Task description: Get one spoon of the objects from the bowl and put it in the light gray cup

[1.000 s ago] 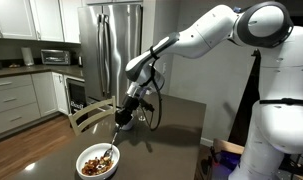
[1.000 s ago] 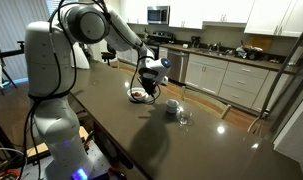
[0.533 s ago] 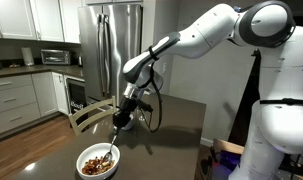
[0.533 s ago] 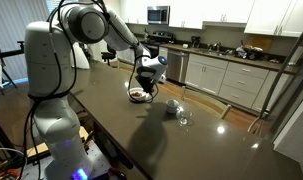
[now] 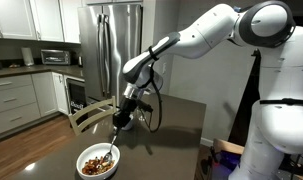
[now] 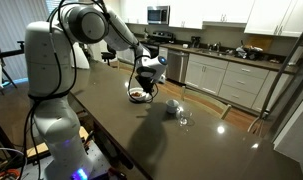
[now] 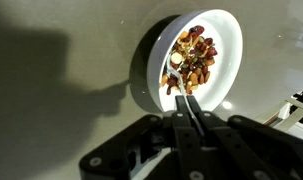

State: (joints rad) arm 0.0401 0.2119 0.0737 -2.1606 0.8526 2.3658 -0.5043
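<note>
The white bowl (image 5: 97, 162) sits near the table's long edge and holds brown and reddish chunks (image 7: 191, 62). It also shows in an exterior view (image 6: 139, 95) and in the wrist view (image 7: 227, 40). My gripper (image 5: 119, 117) hangs above the bowl, shut on the slim silvery spoon (image 5: 113, 143). The spoon's handle runs from the jaws (image 7: 189, 112) down to its tip (image 7: 173, 82) in the chunks. The light gray cup (image 6: 172, 106) stands on the table beyond the bowl.
The dark table (image 6: 141, 135) has a tiny clear glass (image 6: 184, 118) next to the cup. A wooden chair back (image 5: 83, 117) stands at the table's edge near the bowl. Kitchen counters (image 6: 221, 55) and a steel fridge (image 5: 106, 45) lie behind.
</note>
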